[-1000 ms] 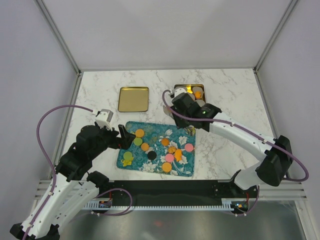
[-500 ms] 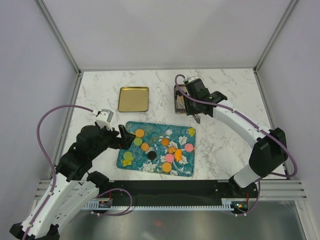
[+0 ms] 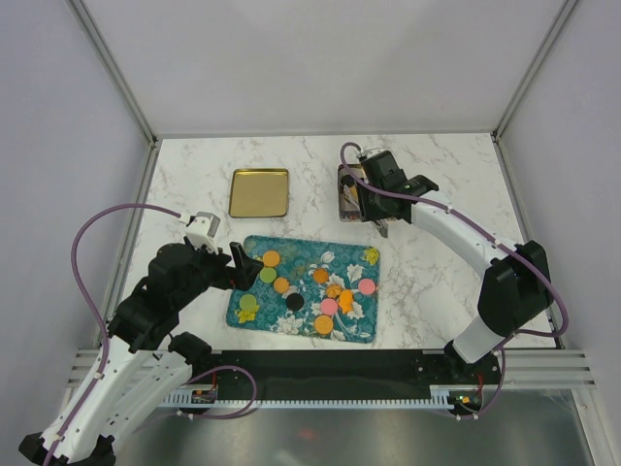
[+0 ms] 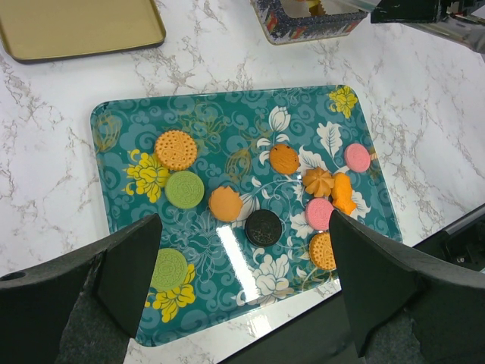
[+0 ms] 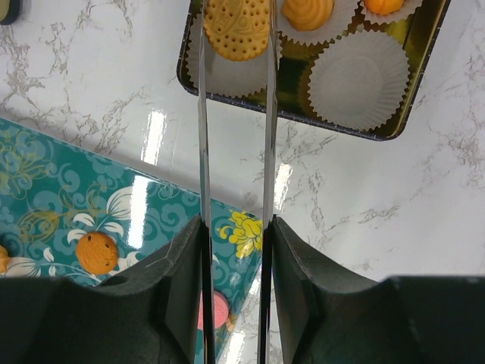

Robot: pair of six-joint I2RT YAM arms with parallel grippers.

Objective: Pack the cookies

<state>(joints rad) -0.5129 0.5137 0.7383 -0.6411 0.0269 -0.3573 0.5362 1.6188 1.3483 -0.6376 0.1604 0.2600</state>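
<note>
Several cookies lie on the teal flowered tray (image 4: pixel 121 129), among them an orange one (image 4: pixel 176 149), a green one (image 4: pixel 185 189), a black one (image 4: pixel 264 227) and a pink one (image 4: pixel 357 157). My left gripper (image 4: pixel 242 280) hangs open above the tray's far left part, holding nothing. My right gripper (image 5: pixel 235 15) reaches over the dark tin (image 5: pixel 409 114) at the back right (image 3: pixel 342 194). Its long thin blades are shut on a round orange cookie (image 5: pixel 236 29), which hangs over a white paper cup in the tin's corner.
The tin holds an empty paper cup (image 5: pixel 361 80) and cups with orange cookies (image 5: pixel 307 11). A gold lid (image 3: pixel 259 192) lies on the marble behind the tray. Frame posts and grey walls close in the table.
My right arm has swung from the tray's far edge to over the tin and now covers most of it. The left arm has not moved.
</note>
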